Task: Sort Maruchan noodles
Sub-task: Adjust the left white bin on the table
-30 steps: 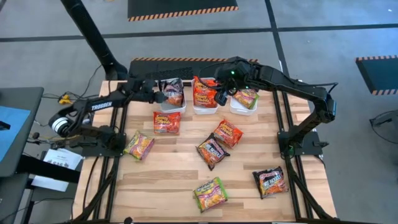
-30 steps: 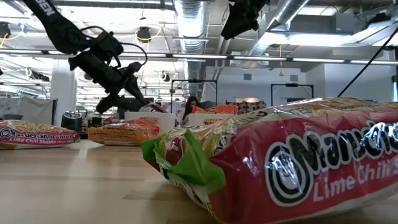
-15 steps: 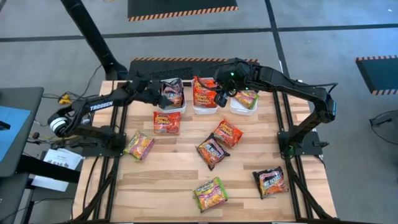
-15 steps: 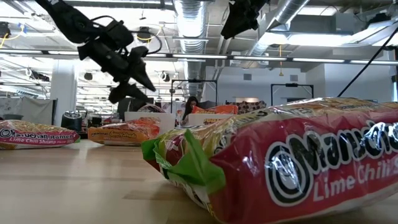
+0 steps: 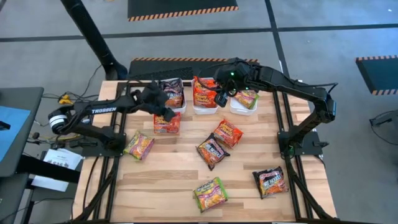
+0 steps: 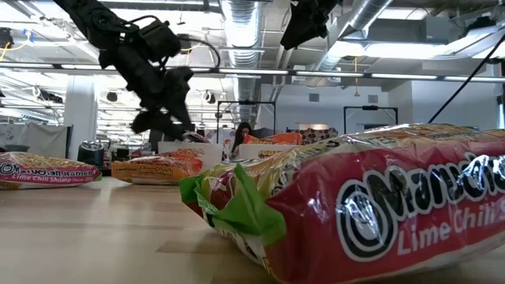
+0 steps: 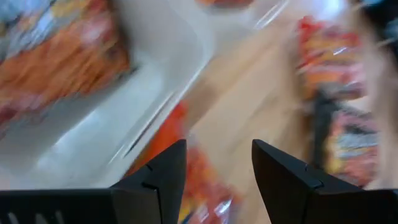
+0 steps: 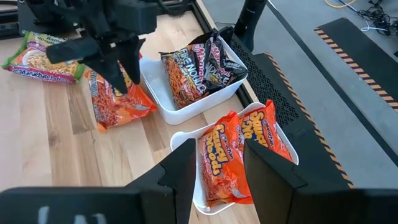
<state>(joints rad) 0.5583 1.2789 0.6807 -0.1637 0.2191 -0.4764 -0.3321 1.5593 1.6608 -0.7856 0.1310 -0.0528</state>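
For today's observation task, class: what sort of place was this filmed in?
Probably a robotics lab in an open-plan workspace: two arms work at a wooden table holding noodle packets and white bins, striped floor mats lie around it, and exposed ceiling ducts show behind.

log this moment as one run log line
left gripper: open, empty, above red-orange packet | right gripper: open, empty, over middle bin

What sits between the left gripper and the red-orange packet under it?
Nothing visible. The left gripper, fingers open and empty, hangs directly above the red-orange packet, just in front of the left bin.
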